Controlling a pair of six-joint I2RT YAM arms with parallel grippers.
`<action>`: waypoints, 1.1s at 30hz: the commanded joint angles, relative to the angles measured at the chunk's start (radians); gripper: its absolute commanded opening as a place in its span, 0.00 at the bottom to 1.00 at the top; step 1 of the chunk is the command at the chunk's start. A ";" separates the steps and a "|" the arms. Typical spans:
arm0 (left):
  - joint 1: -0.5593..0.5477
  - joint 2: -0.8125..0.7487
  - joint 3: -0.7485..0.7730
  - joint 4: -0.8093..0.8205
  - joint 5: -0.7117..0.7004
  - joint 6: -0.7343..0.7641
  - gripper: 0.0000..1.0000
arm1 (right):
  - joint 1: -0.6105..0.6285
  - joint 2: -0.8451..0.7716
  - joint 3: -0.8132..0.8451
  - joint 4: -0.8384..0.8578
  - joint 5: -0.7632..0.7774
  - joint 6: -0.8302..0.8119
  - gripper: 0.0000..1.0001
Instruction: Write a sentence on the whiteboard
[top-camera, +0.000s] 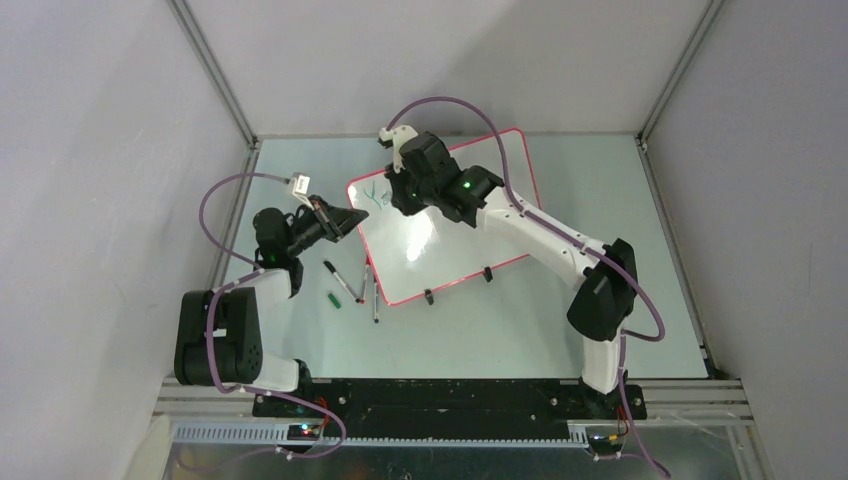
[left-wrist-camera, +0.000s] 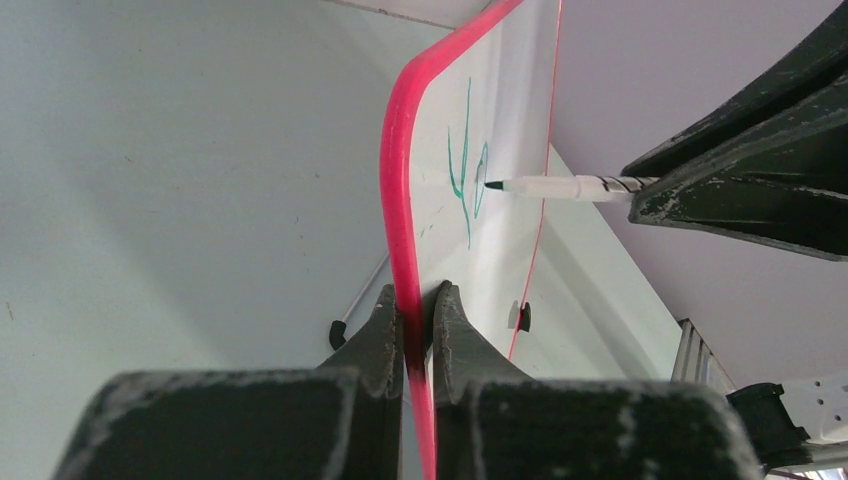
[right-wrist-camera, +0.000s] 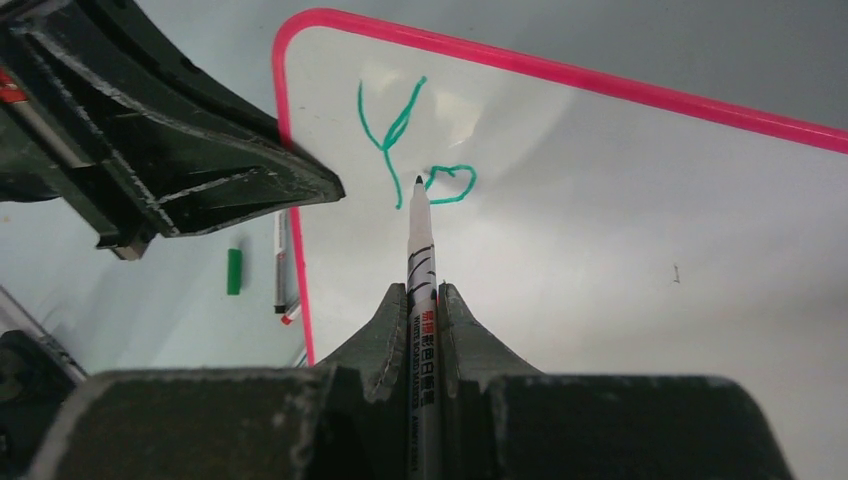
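Right gripper (right-wrist-camera: 421, 292) clamped tight on a marker (right-wrist-camera: 419, 235) — left gripper (left-wrist-camera: 413, 300) pinching the whiteboard (right-wrist-camera: 620, 230) rim.
Tip beside the green letters (right-wrist-camera: 392, 135), board's ten o'clock corner.

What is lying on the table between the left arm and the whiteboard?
A few loose markers and a small green cap lie there on the table, by the whiteboard's near left corner. The top view shows this.

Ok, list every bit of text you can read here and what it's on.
"Yo": green writing on the whiteboard.
Label on the marker: a red patch and fine print, too blurred to read.
Print on the loose pens beside the whiteboard: too small to read.
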 joint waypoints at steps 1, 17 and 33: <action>-0.016 0.031 -0.018 -0.141 -0.105 0.205 0.00 | -0.018 -0.113 -0.033 0.059 -0.097 0.026 0.00; -0.016 0.036 -0.015 -0.146 -0.119 0.200 0.00 | -0.093 -0.252 -0.216 0.193 -0.090 0.020 0.00; -0.035 0.017 -0.022 -0.173 -0.174 0.215 0.00 | -0.105 -0.281 -0.329 0.323 -0.093 0.028 0.00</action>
